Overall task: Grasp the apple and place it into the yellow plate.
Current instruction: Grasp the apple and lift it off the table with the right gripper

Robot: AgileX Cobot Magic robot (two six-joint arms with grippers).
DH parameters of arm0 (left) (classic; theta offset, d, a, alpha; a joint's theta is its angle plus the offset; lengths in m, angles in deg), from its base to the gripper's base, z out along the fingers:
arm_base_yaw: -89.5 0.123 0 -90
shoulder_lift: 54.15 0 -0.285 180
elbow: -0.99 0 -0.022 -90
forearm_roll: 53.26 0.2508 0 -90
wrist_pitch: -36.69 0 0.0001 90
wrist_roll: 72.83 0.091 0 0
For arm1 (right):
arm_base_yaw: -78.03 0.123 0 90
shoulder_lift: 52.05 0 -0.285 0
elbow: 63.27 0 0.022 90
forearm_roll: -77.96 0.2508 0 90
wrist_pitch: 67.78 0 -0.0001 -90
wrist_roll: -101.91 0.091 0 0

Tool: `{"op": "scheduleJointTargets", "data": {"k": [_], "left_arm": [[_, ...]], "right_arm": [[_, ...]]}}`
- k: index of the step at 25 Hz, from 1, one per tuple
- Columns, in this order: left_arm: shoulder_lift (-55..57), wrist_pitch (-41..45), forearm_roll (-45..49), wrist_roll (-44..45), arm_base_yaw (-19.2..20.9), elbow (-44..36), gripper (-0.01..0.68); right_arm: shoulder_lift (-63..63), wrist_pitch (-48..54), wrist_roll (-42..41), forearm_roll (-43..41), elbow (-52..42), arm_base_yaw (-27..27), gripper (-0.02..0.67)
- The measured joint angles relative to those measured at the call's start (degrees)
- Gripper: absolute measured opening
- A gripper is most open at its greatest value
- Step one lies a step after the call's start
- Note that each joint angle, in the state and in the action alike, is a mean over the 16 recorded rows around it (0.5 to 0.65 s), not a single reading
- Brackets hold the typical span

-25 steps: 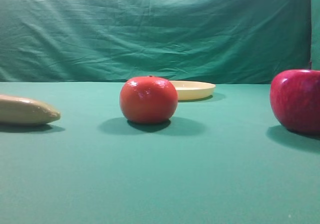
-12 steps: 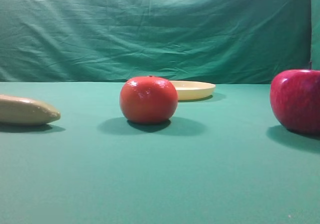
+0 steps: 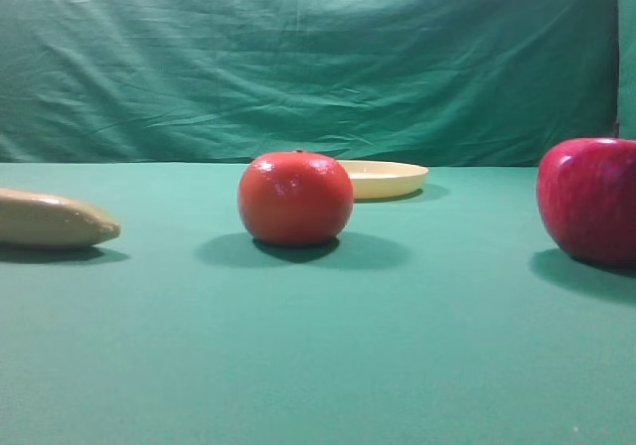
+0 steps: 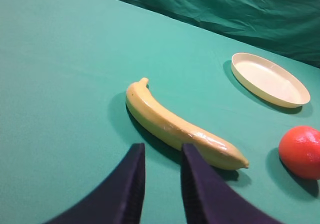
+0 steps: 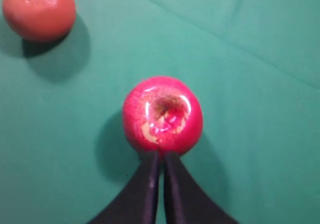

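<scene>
Right wrist view: right gripper [image 5: 160, 160] sits at the bottom edge, fingers nearly together with only a thin slit between them, holding nothing. Tips are just at the near side of the apple [image 5: 162, 115], looks like touching or a hair short, cannot tell which. Apple is upright on the green cloth [image 5: 260, 84], dimpled top facing the camera, glossy. Orange-red round fruit [image 5: 39, 10] is well apart, at the top left corner of that view.

Left wrist view: left gripper [image 4: 159, 156] is low in frame, fingers narrowly parted, nothing between them. Banana [image 4: 180, 126] lies on the cloth just beyond the tips, stem end pointing away to the left; contact not visible. Same round fruit [image 4: 301, 151] is off to the right of the banana's blunt end. Yellow plate [image 4: 270, 79] is further back right, nothing in it.

High view: neither gripper visible. Apple [image 3: 588, 200] is nearest, at the right edge, partly cut off. Banana tip [image 3: 55, 219] at the left. Round fruit [image 3: 295, 198] centre. Plate [image 3: 390, 179] is behind it, partly hidden by the fruit, well apart from the apple. Green backdrop [image 3: 308, 63] hangs at the rear.
</scene>
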Motion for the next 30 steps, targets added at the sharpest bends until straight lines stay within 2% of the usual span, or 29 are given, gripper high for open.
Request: {"op": "scheduleJointTargets", "data": {"k": [3,11,16,19,30], "left_arm": [[0.0,0.0,0.0,0.0,0.0,0.0,0.157],[0.0,0.0,0.0,0.0,0.0,0.0,0.157],[0.0,0.0,0.0,0.0,0.0,0.0,0.157],[0.0,0.0,0.0,0.0,0.0,0.0,0.157],[0.0,0.0,0.0,0.0,0.0,0.0,0.157]], "right_arm": [[-2.5,-1.5,0.6,-0.5,0.1,0.8,0.175],[-10.1,-5.0,1.1,-0.9,0.1,0.9,0.495],[-14.8,-7.8,1.2,-0.9,0.2,0.9,0.624],[-17.5,-9.7,1.2,-0.9,0.2,0.9,0.635],[-23.3,-15.1,1.2,-0.9,2.2,0.9,0.552]]}}
